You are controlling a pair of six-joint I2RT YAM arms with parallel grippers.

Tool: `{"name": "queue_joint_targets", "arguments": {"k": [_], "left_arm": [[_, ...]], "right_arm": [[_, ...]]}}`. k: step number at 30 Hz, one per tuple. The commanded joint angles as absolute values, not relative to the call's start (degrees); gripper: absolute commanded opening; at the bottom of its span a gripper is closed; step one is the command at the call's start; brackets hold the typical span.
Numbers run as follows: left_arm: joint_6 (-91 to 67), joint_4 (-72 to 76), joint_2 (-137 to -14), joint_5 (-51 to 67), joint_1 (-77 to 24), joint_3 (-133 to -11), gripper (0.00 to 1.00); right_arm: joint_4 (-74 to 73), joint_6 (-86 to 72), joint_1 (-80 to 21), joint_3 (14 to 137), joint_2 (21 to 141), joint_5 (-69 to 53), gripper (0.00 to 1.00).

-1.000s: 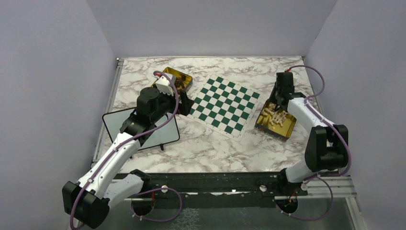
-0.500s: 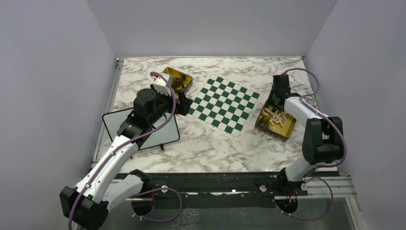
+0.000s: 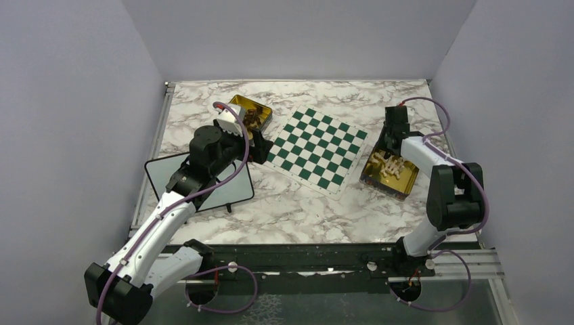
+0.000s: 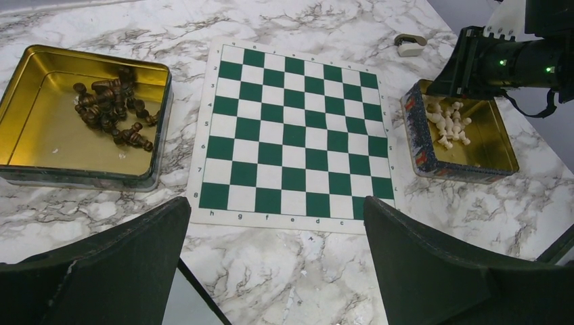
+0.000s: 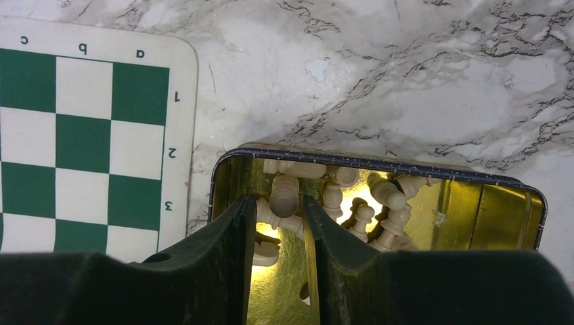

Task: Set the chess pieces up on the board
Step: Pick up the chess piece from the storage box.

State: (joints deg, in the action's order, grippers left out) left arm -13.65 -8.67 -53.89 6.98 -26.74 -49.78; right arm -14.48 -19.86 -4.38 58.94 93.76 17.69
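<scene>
Tin (image 4: 40, 139) holding dark pieces (image 4: 108, 112), second tin (image 4: 493, 145), pale pieces (image 4: 448, 123)

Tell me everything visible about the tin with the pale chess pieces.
A shallow rectangular tin, shiny gold inside, dark printed outer walls, rounded corners, no lid. It sits flat on the marble table right of the board, not touching it. Its pale pieces lie heaped toward one end; the rest is bare. The right gripper reaches in, jaws either side of one piece.

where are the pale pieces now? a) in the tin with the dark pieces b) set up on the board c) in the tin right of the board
c: the pale pieces lie heaped in the right tin, and the board has none on it.
</scene>
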Motion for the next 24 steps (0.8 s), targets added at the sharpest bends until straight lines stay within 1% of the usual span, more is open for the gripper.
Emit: {"name": "queue_joint_targets", "arguments": {"k": [1, 9, 15, 20, 24], "left_arm": [[-13.45, -7.28, -52.98, 6.41, -26.98, -49.14, 0.99], [-13.32, -7.34, -52.87, 6.43, -26.98, -49.18, 0.99], [-13.27, -7.38, -52.79, 6.32, -27.05, -49.13, 0.99], [-13.36, -7.33, -53.01, 6.37, -27.07, -49.13, 0.99], [-13.53, -7.24, -53.39, 6.53, -27.08, -49.04, 0.99]], "right_arm": [[-13.06, -20.27, -4.00, 58.56, 94.94, 18.86, 0.36], [-13.07, -20.13, -3.96, 58.69, 95.69, 19.14, 0.32], [-13.98, -19.95, -4.00, 59.12, 94.93, 19.53, 0.22], [-16.71, -19.86, -4.00, 59.40, 91.34, 20.44, 0.19], [-20.70, -19.58, -4.04, 61.80, 88.93, 22.02, 0.18]]}}
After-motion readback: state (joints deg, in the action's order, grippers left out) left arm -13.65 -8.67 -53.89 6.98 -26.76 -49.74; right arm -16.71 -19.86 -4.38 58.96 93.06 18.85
